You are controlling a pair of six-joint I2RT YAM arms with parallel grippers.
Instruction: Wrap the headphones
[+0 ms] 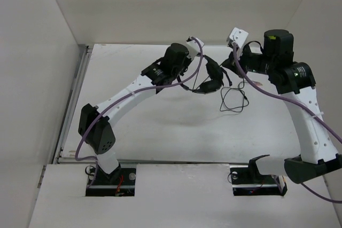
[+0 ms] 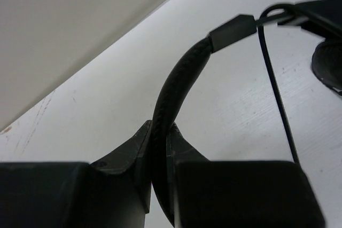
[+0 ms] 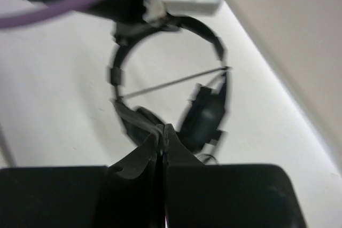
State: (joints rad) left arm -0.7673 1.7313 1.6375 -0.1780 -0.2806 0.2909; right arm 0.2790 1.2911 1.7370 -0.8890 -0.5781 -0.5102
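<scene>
**Item:** headphones [image 1: 211, 78]. Lifted off the table [image 1: 160, 132], hanging directly ahead of the left gripper [image 2: 160, 130], whose jaws are clamped on the padded headband [image 2: 176, 86].

**Item:** right gripper [image 3: 163, 132]. Fingers pressed together. A stretch of cord [image 3: 171, 83] runs taut across the headband hoop just beyond its tips. Whether the tips pinch that cord is too blurred to tell.

**Item:** slack cord loop [image 1: 234, 100]. Lying on the table below the right gripper.

**Handling note:** I would hold the band steady on the left and lead the cord round the hoop under light, even tension. Feed the slack gradually so the turns sit side by side and clear the ear cup [image 3: 206, 113].
</scene>
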